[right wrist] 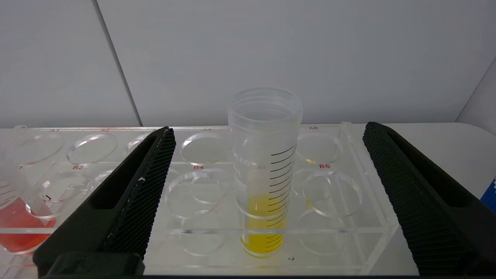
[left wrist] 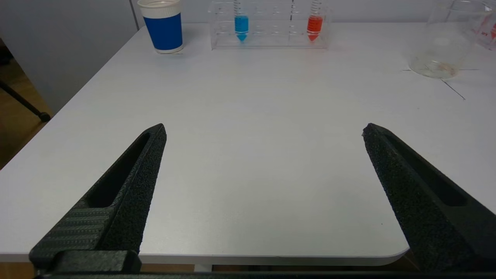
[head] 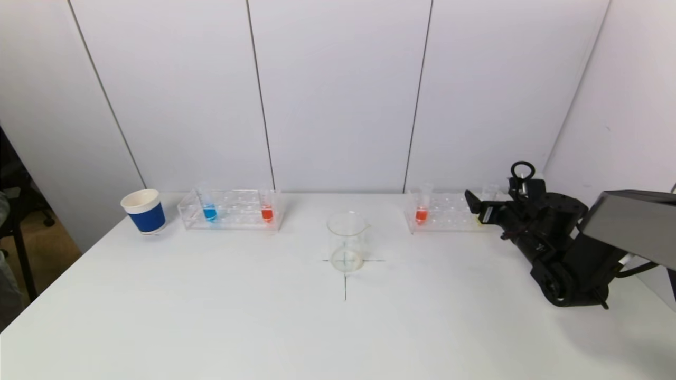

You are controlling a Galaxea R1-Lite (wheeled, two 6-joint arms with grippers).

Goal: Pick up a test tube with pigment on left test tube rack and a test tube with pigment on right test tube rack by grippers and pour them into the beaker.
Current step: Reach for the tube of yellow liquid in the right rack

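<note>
Progress: nothing poured yet. The beaker (head: 347,241) stands at mid-table on a drawn cross and, as far as can be seen, holds no coloured liquid. All tubes sit in their racks.

Left rack (head: 231,210), far left of the table (head: 211,316): a blue tube (head: 209,210) and a red tube (head: 266,210), both upright. A blue-and-white cup (head: 143,211) stands just left of this rack.

Right rack (head: 449,212), far right: a red tube (head: 421,211) at its left end and a yellow tube (right wrist: 265,174) toward its right end.

Right pincer (right wrist: 267,133): spread wide, one finger on each side of the yellow tube, apart from it, not yet pinching. In my judgement the grasp is the step in hand.

Left pincer (left wrist: 263,131): spread, empty, at the near edge of the table, well apart from the left rack; not seen in the head view.

Remaining: grasp both tubes, lift, carry, pour.

Writing: red hole labels on the right rack, "B2", "B4", "B6" and "A6" legible. The yellow tube bears black graduation lines and partial lettering, not fully readable. Whether the beaker carries any red print can't be made out.
</note>
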